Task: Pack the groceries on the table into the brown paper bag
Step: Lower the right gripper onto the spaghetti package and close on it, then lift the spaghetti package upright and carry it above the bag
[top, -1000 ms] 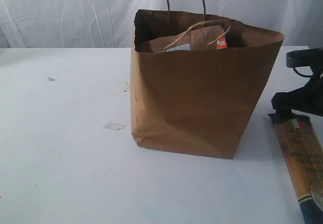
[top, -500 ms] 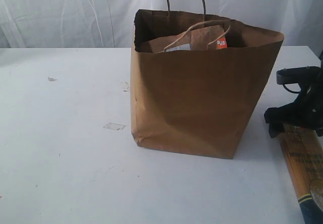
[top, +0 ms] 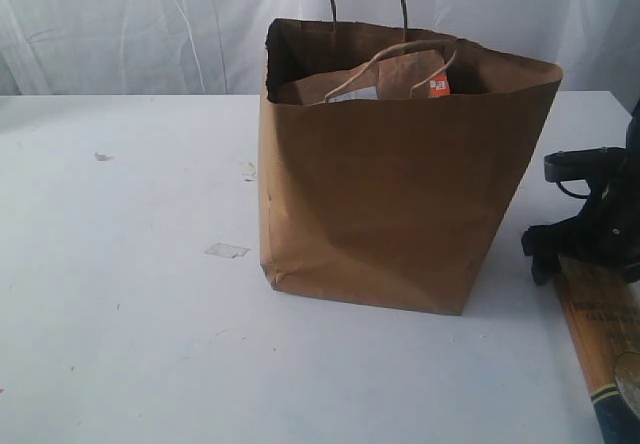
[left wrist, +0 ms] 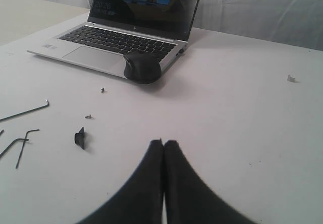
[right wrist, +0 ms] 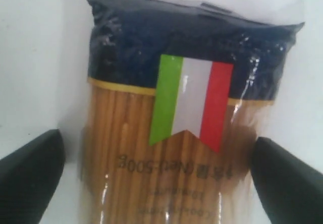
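My right gripper [top: 585, 252] hangs low at the right edge of the table [top: 130, 324], over the far end of the long spaghetti packet [top: 603, 329]. The packet lies flat along that edge and points toward the near right corner. In the right wrist view my two fingers [right wrist: 30, 176] stand wide apart, one on each side of the packet [right wrist: 126, 138], close to its dark blue end with the green, white and red flag. I cannot tell if the pads touch the wrapper.

The brown paper bag [top: 390, 204] stands upright and open in the middle of the table, nearer to the far edge, near my right gripper but apart from it. Inside it shows the top of the brown labelled pouch [top: 370, 79] with a white label and a small orange tag.

My left gripper [left wrist: 163, 144] is pressed together, tip against tip, with nothing between — it hangs over a white surface. Ahead of it are an open laptop [left wrist: 131, 27], a black mouse [left wrist: 142, 68] against the laptop's front edge, and some hex keys [left wrist: 22, 114].
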